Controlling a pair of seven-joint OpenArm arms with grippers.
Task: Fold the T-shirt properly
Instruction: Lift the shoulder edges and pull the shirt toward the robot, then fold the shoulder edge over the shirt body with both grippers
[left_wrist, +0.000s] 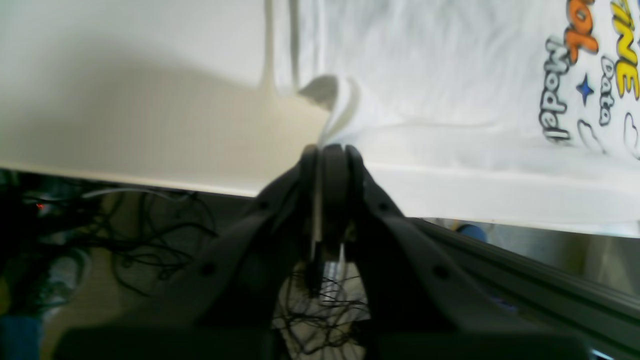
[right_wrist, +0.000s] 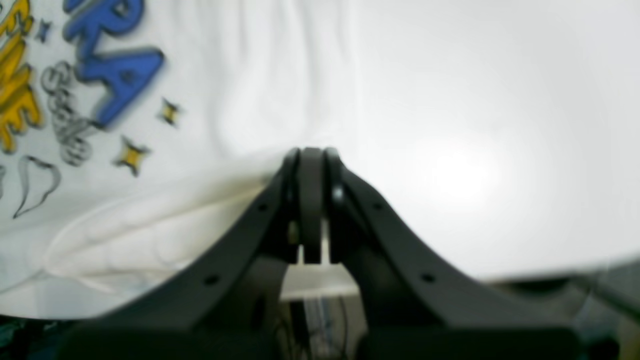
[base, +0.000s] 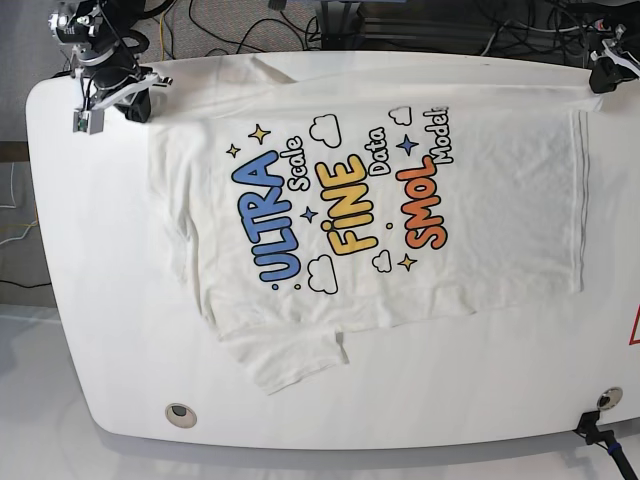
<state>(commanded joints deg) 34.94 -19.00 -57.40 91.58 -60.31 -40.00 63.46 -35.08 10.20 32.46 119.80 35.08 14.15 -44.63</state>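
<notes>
A: Start at the near edge of the bench (base: 120, 350). What lies there?

B: One short sleeve of the shirt (base: 400, 200), pointing at the near edge. The body lies print up across the middle of the bench, collar end toward the left edge in the base view, hem toward the right edge. The cloth wrinkles along the collar side.

A: And at the far edge?

B: Both pincers. The left pincer (left_wrist: 331, 148) has its jaws pressed together on a pinch of white cloth at the far right corner; a small flap of the hem curls up just past the tips. The right pincer (right_wrist: 311, 151) sits at the far left corner, jaws shut, tips against the cloth. I judge it has the shoulder edge, though the blur hides any fabric between the jaws.

A: So the step in hand?

B: By my reading, carrying the far long side over toward the near edge, to fold the shirt lengthwise.

A: How to do it well?

B: Lift both corners together, level, and keep the far side taut between them so it cannot sag. Travel straight toward the near edge, lay the far side parallel to the near side, and tuck the far sleeve under as it goes. Lower before letting go. The risk is one corner slipping, most likely the right, where the hold is uncertain
</notes>
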